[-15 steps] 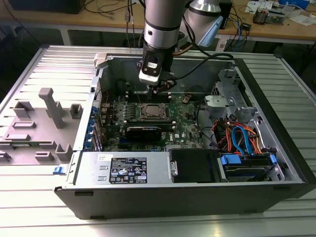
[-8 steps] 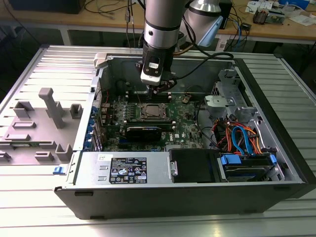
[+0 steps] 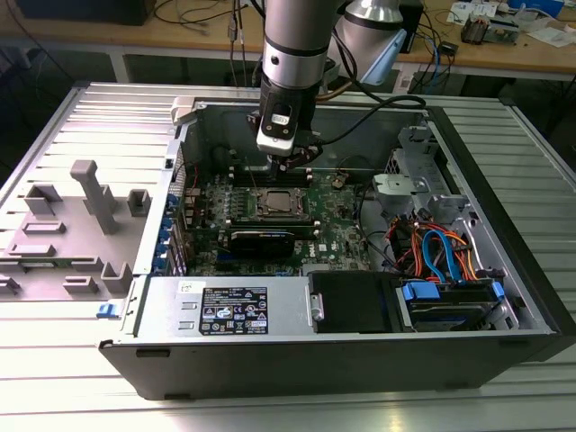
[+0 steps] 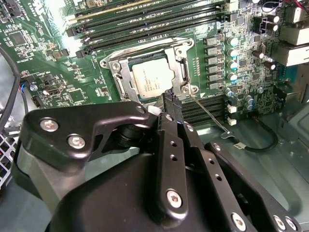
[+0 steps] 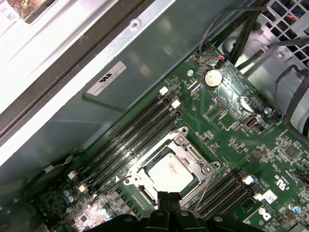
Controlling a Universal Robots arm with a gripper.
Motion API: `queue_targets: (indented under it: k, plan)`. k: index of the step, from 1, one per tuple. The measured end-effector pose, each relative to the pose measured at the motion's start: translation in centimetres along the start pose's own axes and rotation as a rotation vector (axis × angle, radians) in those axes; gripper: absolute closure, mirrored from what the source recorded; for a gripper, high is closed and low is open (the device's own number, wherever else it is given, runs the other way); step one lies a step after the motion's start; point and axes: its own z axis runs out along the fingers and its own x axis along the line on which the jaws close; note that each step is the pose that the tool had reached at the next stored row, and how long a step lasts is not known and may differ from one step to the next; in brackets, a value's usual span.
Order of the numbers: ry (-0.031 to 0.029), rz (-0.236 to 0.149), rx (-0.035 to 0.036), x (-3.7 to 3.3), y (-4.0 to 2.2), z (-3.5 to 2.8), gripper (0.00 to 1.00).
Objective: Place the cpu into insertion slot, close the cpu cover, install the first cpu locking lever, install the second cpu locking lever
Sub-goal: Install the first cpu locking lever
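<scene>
The cpu [image 3: 274,203] [image 4: 150,79] [image 5: 171,170] lies flat in the insertion slot [image 4: 115,66] [image 5: 179,139] on the green board [image 3: 335,227]. The silvery cpu cover [image 4: 179,62] [image 5: 155,155] is down around the chip, whose metal top shows through its window. A thin locking lever [image 4: 208,113] sticks out at a slant from one socket corner. My gripper [image 3: 290,162] [image 4: 170,97] [image 5: 169,197] hangs just above the socket's edge, by that corner. Its black fingers are shut together with nothing between them.
Long black memory slots [image 4: 145,19] [image 5: 130,140] run on both sides of the socket. The open computer case [image 3: 504,180] walls in the board. Orange and blue cables [image 3: 436,247] fill the exterior view's right, and a grey fixture [image 3: 90,193] stands outside on its left.
</scene>
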Motion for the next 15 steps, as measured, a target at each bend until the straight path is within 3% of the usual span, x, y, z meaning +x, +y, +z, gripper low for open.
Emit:
queue_targets:
  k: [15]
  plan:
    - [0.0001, -0.010, 0.0008, 0.00, 0.00, 0.00, 0.89]
